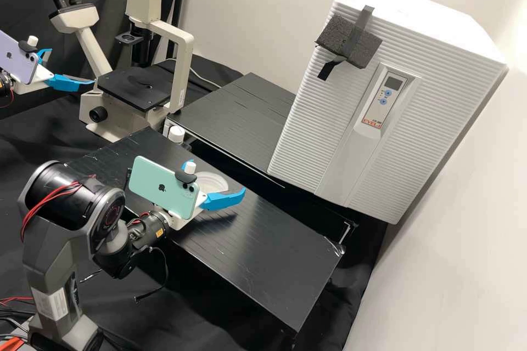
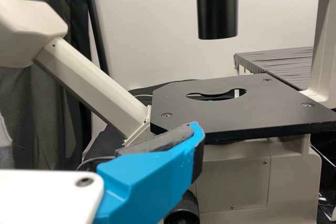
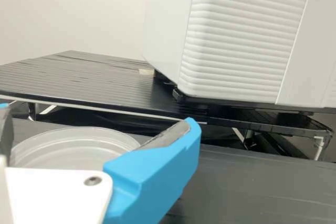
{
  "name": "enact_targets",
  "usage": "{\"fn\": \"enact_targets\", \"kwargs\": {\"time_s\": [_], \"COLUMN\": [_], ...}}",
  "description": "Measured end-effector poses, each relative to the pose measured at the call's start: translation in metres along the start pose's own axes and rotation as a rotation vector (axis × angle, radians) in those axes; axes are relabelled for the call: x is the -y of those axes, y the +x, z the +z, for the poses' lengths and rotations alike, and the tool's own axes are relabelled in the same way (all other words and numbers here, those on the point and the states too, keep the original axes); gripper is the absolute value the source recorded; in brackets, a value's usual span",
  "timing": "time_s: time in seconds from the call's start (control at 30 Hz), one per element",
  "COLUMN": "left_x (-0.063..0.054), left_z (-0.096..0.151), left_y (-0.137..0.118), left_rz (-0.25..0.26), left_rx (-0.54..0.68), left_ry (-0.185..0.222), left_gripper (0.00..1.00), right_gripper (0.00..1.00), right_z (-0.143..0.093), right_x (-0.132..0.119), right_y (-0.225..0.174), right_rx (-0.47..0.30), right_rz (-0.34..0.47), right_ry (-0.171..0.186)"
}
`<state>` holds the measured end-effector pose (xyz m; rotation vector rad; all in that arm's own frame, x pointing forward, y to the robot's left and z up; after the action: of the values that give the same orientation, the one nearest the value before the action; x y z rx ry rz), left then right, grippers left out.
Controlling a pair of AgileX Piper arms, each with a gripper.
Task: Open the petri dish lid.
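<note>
In the high view my right gripper (image 1: 217, 180) is low over the near black bench, its blue fingers apart, beside the clear round petri dish (image 1: 219, 182). The right wrist view has the dish (image 3: 68, 148) lying flat between the spread fingers of my right gripper (image 3: 98, 116). Whether those fingers touch its rim, I cannot tell. Its lid cannot be told apart from its base. Off at the upper left of the high view, my left gripper (image 1: 71, 67) holds nothing, near the microscope. In the left wrist view my left gripper (image 2: 100, 125) is in front of the microscope stage (image 2: 210, 111).
The microscope (image 1: 134, 85) stands behind the near bench (image 1: 263, 252). A white ribbed incubator (image 1: 329, 137) rises from the rear bench (image 1: 236, 120) on the right, across a gap. A white-capped bottle (image 1: 176, 134) is at the near bench's back edge.
</note>
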<state>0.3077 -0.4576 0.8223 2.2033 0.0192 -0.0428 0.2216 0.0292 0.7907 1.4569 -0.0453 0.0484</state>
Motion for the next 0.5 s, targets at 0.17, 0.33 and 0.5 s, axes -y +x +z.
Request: {"fn": "enact_targets", "kwargs": {"time_s": [0.17, 0.33, 0.5], "left_x": [0.0, 0.0, 0.0], "left_z": [0.0, 0.0, 0.0], "left_y": [0.0, 0.0, 0.0], "left_rz": [0.0, 0.0, 0.0], "left_rx": [0.0, 0.0, 0.0], "left_ry": [0.0, 0.0, 0.0], "left_gripper": [1.0, 1.0, 1.0], "right_gripper": [0.0, 0.0, 0.0], "right_z": [-0.0008, -0.0008, -0.0011], "right_x": [0.0011, 0.0011, 0.0013], "right_y": [-0.0001, -0.0001, -0.0001], "right_rx": [-0.005, -0.005, -0.006], "right_rz": [-0.006, -0.006, -0.007], "right_ry": [-0.001, -0.001, -0.001]}}
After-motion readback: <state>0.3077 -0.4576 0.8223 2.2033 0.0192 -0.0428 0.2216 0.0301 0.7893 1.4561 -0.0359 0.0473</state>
